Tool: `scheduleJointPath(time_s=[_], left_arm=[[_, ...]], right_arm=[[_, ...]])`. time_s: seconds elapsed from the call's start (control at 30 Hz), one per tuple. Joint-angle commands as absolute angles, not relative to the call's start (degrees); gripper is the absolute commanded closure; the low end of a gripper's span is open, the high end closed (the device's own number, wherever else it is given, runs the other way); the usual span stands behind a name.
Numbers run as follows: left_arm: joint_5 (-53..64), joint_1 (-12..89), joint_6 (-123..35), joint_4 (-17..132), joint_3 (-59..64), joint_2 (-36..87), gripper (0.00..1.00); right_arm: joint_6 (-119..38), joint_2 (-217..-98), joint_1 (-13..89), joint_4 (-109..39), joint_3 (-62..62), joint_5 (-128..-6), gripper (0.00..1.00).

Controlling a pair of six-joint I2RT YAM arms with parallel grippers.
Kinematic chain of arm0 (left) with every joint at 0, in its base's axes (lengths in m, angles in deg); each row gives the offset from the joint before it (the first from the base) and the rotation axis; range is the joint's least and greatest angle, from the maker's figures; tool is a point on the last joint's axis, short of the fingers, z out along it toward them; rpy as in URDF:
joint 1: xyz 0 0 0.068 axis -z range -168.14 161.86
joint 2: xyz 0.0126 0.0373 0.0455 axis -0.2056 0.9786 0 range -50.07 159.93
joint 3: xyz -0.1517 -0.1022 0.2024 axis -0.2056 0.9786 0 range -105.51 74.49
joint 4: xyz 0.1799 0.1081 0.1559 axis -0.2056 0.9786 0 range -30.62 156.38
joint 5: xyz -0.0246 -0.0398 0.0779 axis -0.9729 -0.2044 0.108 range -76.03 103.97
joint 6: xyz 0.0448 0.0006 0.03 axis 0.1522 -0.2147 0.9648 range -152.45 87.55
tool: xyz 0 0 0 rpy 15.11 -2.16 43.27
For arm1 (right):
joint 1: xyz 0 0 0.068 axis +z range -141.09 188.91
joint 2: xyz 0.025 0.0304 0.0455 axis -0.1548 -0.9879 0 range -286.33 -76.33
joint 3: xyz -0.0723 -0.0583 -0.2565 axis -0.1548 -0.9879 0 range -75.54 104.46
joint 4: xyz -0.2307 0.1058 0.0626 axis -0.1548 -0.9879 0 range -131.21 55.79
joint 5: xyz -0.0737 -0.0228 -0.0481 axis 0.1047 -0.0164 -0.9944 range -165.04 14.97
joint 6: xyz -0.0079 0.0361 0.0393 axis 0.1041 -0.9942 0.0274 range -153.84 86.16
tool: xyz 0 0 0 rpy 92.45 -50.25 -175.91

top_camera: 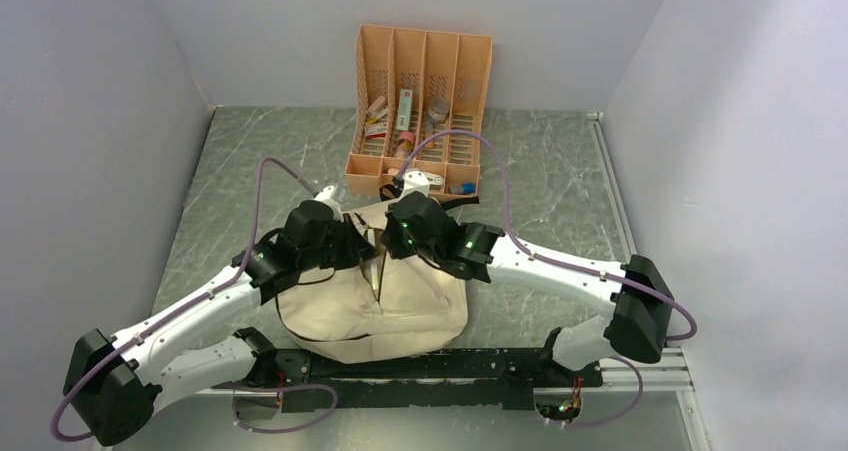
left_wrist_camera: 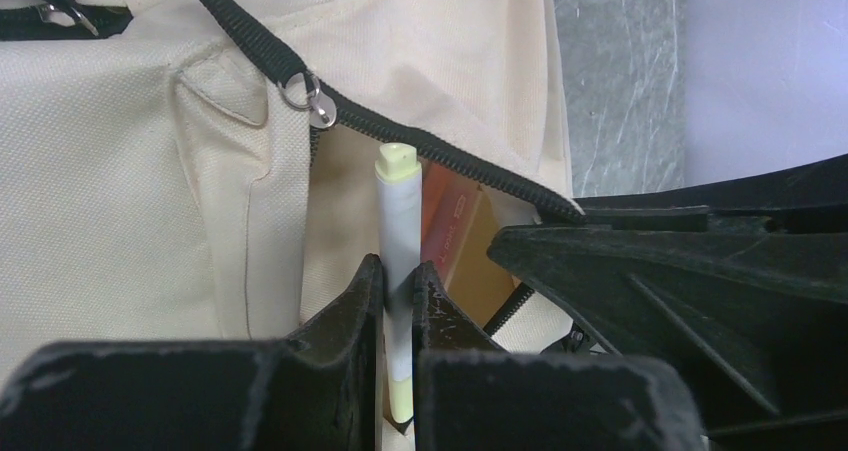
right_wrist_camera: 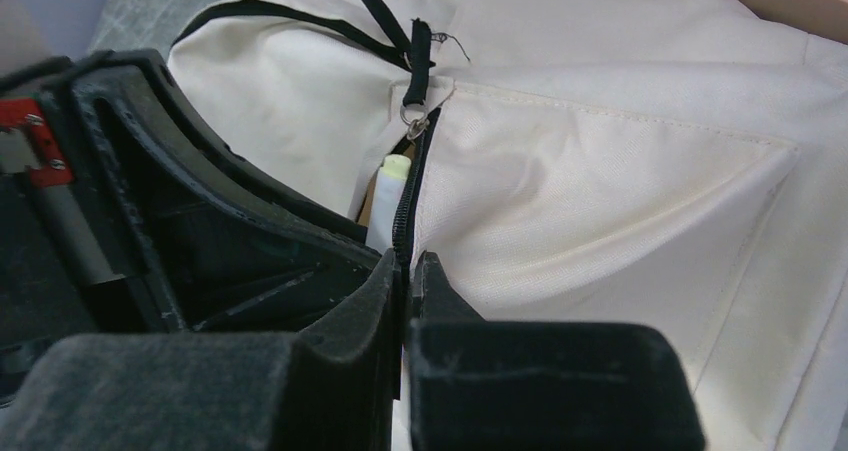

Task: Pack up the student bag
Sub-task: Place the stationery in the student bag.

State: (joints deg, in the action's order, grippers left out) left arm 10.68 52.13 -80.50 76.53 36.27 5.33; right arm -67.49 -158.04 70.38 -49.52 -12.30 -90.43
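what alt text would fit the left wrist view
The left tool grips a white, yellow-tipped highlighter at the open zip of the cream student bag; an orange box shows inside the opening.

Left wrist: marker [left_wrist_camera: 397,221] shaft partly lost to you inside left pincer [left_wrist_camera: 398,296] | orange box [left_wrist_camera: 462,246] mostly behind student bag [left_wrist_camera: 120,221] zipper | overhead: organiser [top_camera: 440,56] contents too small for you to name
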Motion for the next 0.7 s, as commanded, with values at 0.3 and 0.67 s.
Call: scheduleJointPath(time_s=[0.3, 0.67], left_arm=[[8.19, 52.53, -83.27, 70.77, 41.53, 3.40, 0.95], [5.95, 52.56, -80.48, 62.25, 38.29, 9.75, 0.60]], right_arm=[[-70.47, -155.50, 70.26, -39.20, -11.68, -90.84, 1.00], [-71.93, -154.58, 70.26, -38.92, -13.61, -89.44, 1.00]])
